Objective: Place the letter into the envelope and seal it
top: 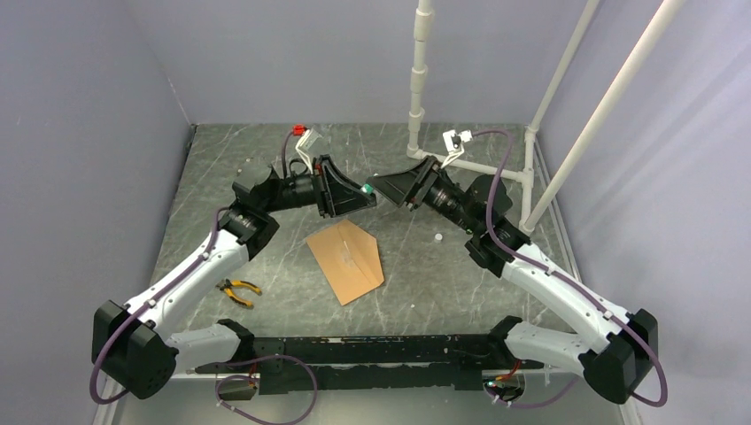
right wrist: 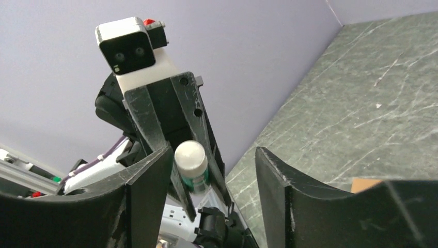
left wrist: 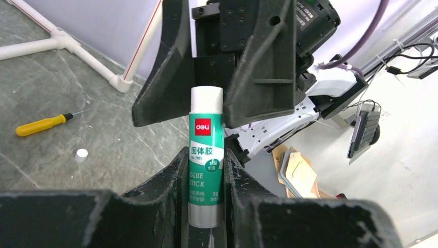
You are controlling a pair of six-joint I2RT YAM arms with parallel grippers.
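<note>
The brown envelope (top: 345, 259) lies flat on the table between the arms, its pointed flap open; a corner of it shows in the right wrist view (right wrist: 365, 184). The letter does not show as a separate sheet. My left gripper (top: 361, 192) is shut on a green and white glue stick (left wrist: 206, 139) and holds it in the air above the envelope's far side. My right gripper (top: 379, 185) is open and faces it. Its fingers (left wrist: 258, 67) straddle the stick's white cap (right wrist: 190, 156), which sits close to one finger.
Yellow-handled pliers (top: 239, 289) lie at the near left. A yellow screwdriver (left wrist: 41, 124) and a small white cap (top: 437, 237) lie on the table towards the right. A white pipe frame (top: 416, 97) stands at the back right. Purple walls enclose the table.
</note>
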